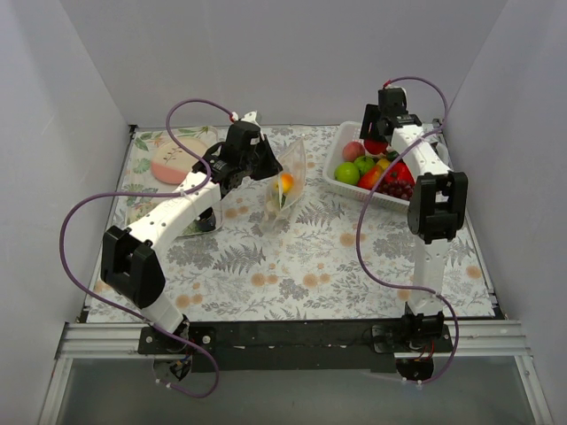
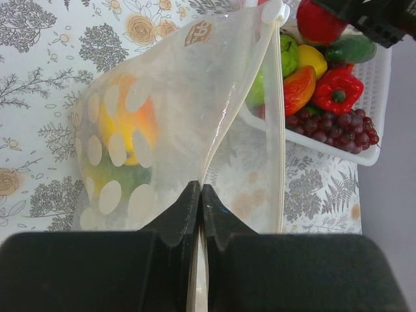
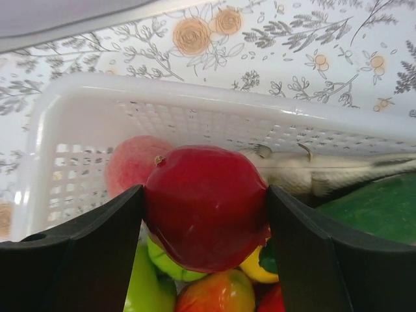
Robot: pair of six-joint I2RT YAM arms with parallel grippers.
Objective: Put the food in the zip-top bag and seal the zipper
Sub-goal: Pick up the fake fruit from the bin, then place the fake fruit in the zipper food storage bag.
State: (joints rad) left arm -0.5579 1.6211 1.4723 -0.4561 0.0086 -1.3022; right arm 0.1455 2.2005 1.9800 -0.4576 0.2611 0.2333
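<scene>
Place: a robot test cell on a lab bench, not a home or a shop.
Walls: plain white panels (image 1: 292, 53) close off the left, far and right edges of the worktop.
Worktop: a flat cloth (image 1: 292, 266) printed with grey ferns and orange flowers.
Near edge: a black mounting bar (image 1: 292, 336) on an aluminium rail (image 1: 89, 341) carries the left arm (image 1: 168, 217) and the right arm (image 1: 430, 212).
Cabling: loose purple cables (image 1: 75, 230) loop from both arms.
Props: a white slotted basket (image 1: 341, 181) of glossy toy fruit (image 1: 365, 165) by the far right corner, and a plate (image 1: 173, 164) by the far left corner.
</scene>
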